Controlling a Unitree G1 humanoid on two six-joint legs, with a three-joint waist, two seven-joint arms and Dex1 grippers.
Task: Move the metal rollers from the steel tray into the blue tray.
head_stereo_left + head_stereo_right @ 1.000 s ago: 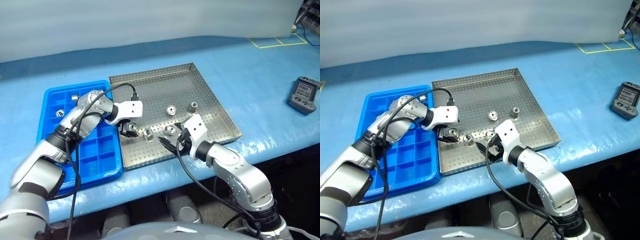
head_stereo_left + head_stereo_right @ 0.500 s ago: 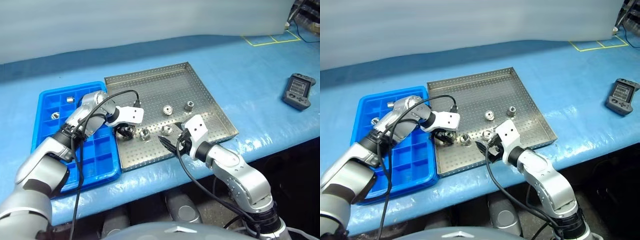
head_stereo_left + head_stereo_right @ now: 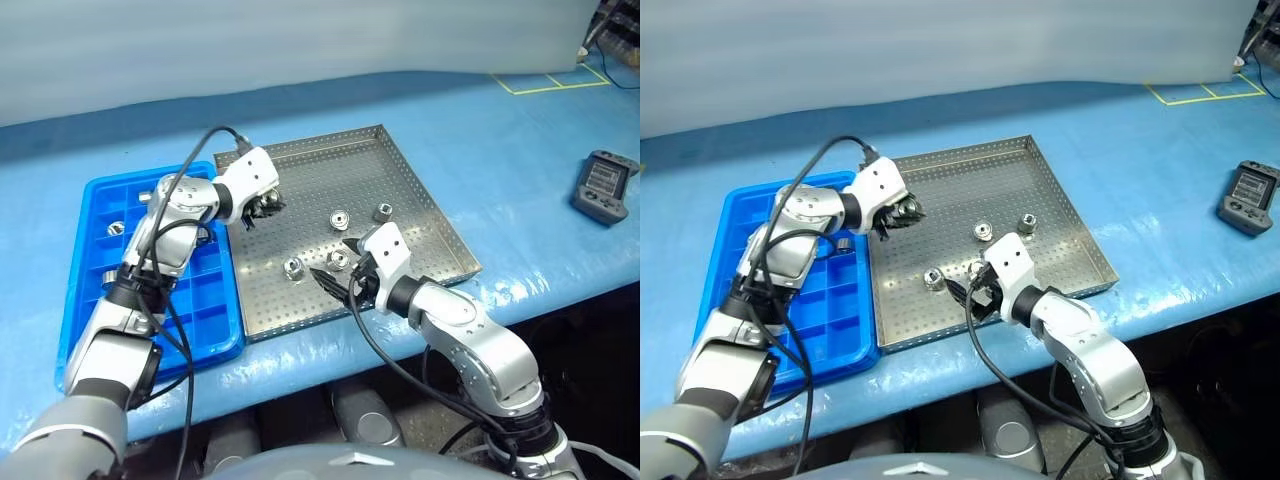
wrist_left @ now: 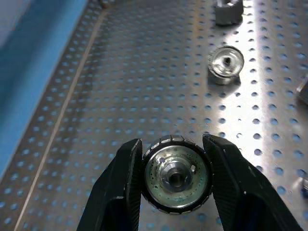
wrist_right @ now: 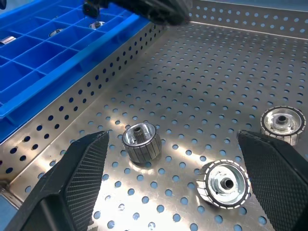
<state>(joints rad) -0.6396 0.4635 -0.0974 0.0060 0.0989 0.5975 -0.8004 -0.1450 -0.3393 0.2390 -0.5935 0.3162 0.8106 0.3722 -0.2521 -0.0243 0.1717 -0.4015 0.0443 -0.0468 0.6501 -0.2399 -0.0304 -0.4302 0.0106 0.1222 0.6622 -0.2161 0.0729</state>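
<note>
The left gripper (image 3: 266, 206) is pinching one roller (image 4: 176, 174) between its fingers, held up above the steel tray (image 3: 400, 170) near the side next to the blue tray (image 3: 95, 195). Four more rollers (image 3: 340, 218) sit loose on the steel tray's floor. The right gripper (image 3: 335, 275) hangs low over the tray's near part with its jaws spread wide, nothing in them. A few rollers lie in the blue tray's compartments already.

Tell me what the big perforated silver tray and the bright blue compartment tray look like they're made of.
The big perforated silver tray looks like sheet steel with a brushed, shiny finish: it mirrors light and its punched holes are crisp. The bright blue compartment tray seems to be moulded plastic: uniform colour, soft gloss, rounded grid walls.
</note>
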